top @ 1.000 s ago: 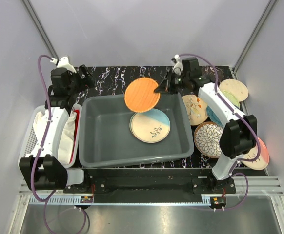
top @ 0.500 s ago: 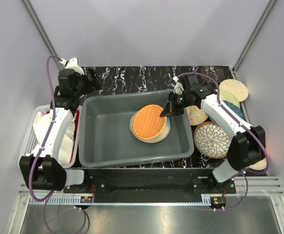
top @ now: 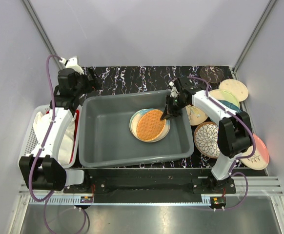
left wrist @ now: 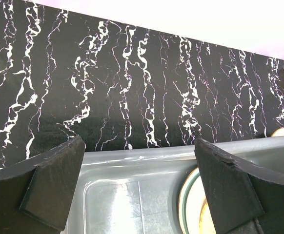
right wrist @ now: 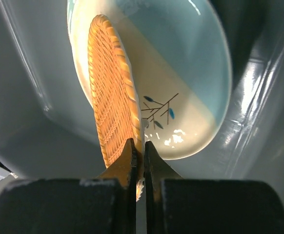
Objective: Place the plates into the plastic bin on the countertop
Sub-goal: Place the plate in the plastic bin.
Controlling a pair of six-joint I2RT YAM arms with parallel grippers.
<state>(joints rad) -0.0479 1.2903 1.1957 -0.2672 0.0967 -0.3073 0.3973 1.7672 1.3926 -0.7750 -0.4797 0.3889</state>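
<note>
Black white-veined countertop frames the overhead view, where my right gripper reaches into the large grey plastic bin, with the round orange woven plate just to its left over a cream-and-blue plate. From the left wrist, my left gripper hangs spread-jawed over the bin's far rim, and the plates are cut off at the frame edge. From the right wrist, the jaws pinch the woven plate's near rim with the plate tilted steeply away from them, and I can see its far edge over the cream-and-blue plate.

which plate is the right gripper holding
The orange woven plate: the right gripper pinches its rim, tilted over the cream-and-blue plate in the bin. The other plates lie free on the countertop.
</note>
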